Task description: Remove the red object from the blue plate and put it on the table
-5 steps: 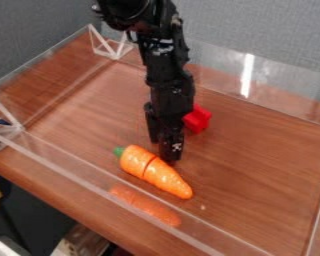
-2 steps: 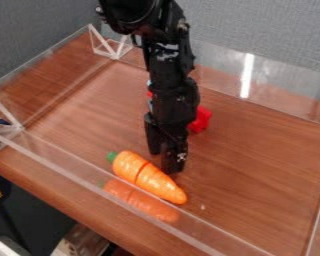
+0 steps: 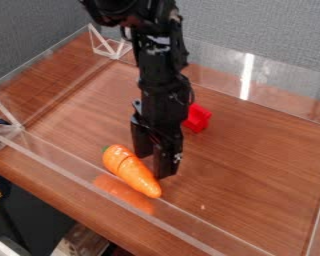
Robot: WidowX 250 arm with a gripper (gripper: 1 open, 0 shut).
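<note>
The red object [image 3: 198,119] is a small bright red block lying on the wooden table [image 3: 69,105], just behind and to the right of the arm. No blue plate is in view. My gripper [image 3: 157,165] points straight down in front of the block, with its dark fingers low over the table. It touches or hides the right end of the orange carrot [image 3: 129,170]. The arm hides part of the block. I cannot tell how the jaws stand.
Low clear acrylic walls [image 3: 116,195] edge the table on all sides. The carrot lies close to the front wall. A white frame piece [image 3: 109,45] stands at the back left corner.
The gripper has moved forward and to the left, away from the red block. The carrot has shifted left and toward the front wall with it. The red block has stayed put.
</note>
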